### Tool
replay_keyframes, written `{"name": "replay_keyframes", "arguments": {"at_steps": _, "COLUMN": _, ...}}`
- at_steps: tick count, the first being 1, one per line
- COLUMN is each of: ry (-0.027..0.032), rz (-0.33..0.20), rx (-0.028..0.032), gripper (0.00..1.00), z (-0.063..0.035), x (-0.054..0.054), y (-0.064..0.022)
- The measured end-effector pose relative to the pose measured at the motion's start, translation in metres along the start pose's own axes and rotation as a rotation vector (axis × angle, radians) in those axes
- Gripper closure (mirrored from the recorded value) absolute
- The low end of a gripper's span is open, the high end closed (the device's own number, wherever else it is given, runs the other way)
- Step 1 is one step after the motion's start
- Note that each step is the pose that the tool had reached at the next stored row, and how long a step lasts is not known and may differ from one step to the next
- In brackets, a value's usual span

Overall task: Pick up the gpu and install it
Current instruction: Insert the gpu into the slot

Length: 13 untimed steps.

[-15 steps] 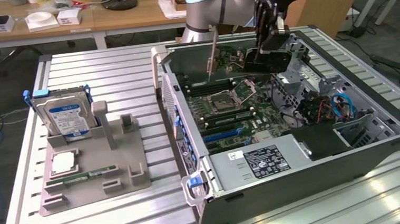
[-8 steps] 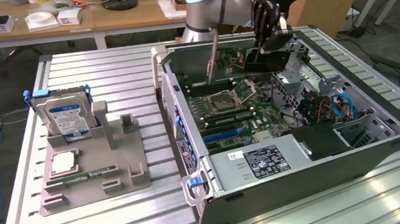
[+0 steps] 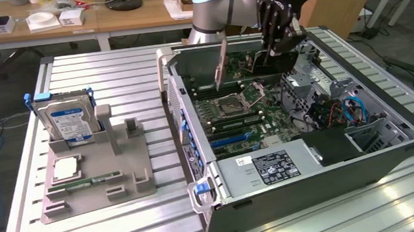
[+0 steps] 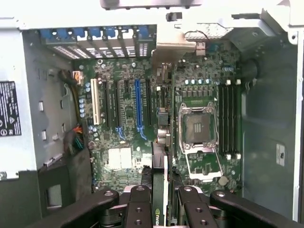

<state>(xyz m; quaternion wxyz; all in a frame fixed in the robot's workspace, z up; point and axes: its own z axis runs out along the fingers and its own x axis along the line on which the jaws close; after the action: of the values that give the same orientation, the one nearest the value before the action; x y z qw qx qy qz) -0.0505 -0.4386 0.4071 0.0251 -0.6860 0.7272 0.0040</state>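
My gripper (image 3: 278,34) hangs over the far end of the open computer case (image 3: 385,161), shut on the gpu (image 3: 222,65). The gpu is held on edge, with its pale metal bracket pointing down toward the motherboard (image 3: 237,119). In the wrist view the gpu (image 4: 161,190) runs edge-on between the two black fingers (image 4: 140,202) of my gripper (image 4: 161,204). Its bracket (image 4: 173,47) is short of the case's rear slot openings. The card sits above the board between the blue expansion slot (image 4: 138,109) and the CPU socket (image 4: 199,126). I cannot tell whether it touches a slot.
A grey parts holder (image 3: 134,173) stands on the slatted table at the exterior view's left. It holds a silver hard drive (image 3: 65,120), a CPU chip (image 3: 64,168) and a green memory strip (image 3: 80,184). The power supply (image 3: 265,169) and the drive bay with cables (image 3: 352,111) fill the case's near end.
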Motion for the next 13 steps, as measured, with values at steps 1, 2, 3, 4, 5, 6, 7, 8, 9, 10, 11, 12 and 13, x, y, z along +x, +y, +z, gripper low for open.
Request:
{"name": "replay_keyframes", "arguments": {"at_steps": 1, "ry": -0.0003, "rz": -0.012, "rx": -0.0005, "gripper": 0.74, "z": 0.0002, "x": 0.0, "y": 0.0}}
{"name": "replay_keyframes", "arguments": {"at_steps": 2, "ry": -0.0006, "rz": -0.023, "rx": -0.0009, "gripper": 0.74, "z": 0.0004, "x": 0.0, "y": -0.0001}}
{"name": "replay_keyframes", "arguments": {"at_steps": 3, "ry": -0.0008, "rz": -0.03, "rx": -0.0012, "gripper": 0.74, "z": 0.0007, "x": 0.0, "y": -0.0001}}
{"name": "replay_keyframes", "arguments": {"at_steps": 4, "ry": -0.0011, "rz": -0.036, "rx": -0.0015, "gripper": 0.74, "z": 0.0011, "x": 0.0, "y": -0.0001}}
{"name": "replay_keyframes", "arguments": {"at_steps": 5, "ry": -0.0011, "rz": -0.04, "rx": -0.0017, "gripper": 0.74, "z": 0.0014, "x": 0.0001, "y": -0.0001}}
{"name": "replay_keyframes", "arguments": {"at_steps": 6, "ry": -0.001, "rz": -0.042, "rx": -0.0018, "gripper": 0.74, "z": 0.0019, "x": 0.0001, "y": -0.0001}}
{"name": "replay_keyframes", "arguments": {"at_steps": 7, "ry": -0.0012, "rz": -0.042, "rx": -0.0018, "gripper": 0.74, "z": 0.0027, "x": 0.0001, "y": -0.0001}}
{"name": "replay_keyframes", "arguments": {"at_steps": 8, "ry": -0.0012, "rz": -0.042, "rx": -0.0018, "gripper": 0.74, "z": 0.0038, "x": 0.0002, "y": -0.0001}}
{"name": "replay_keyframes", "arguments": {"at_steps": 9, "ry": -0.0011, "rz": -0.042, "rx": -0.0018, "gripper": 0.74, "z": 0.0049, "x": 0.0002, "y": 0.0}}
{"name": "replay_keyframes", "arguments": {"at_steps": 10, "ry": -0.0012, "rz": -0.043, "rx": -0.0018, "gripper": 0.74, "z": 0.006, "x": 0.0003, "y": 0.0}}
{"name": "replay_keyframes", "arguments": {"at_steps": 11, "ry": -0.0011, "rz": -0.043, "rx": -0.0018, "gripper": 0.74, "z": 0.007, "x": 0.0003, "y": 0.0}}
{"name": "replay_keyframes", "arguments": {"at_steps": 12, "ry": -0.0011, "rz": -0.043, "rx": -0.0018, "gripper": 0.74, "z": 0.008, "x": 0.0003, "y": 0.0001}}
{"name": "replay_keyframes", "arguments": {"at_steps": 13, "ry": -0.0012, "rz": -0.044, "rx": -0.0019, "gripper": 0.74, "z": 0.0091, "x": 0.0004, "y": 0.0001}}
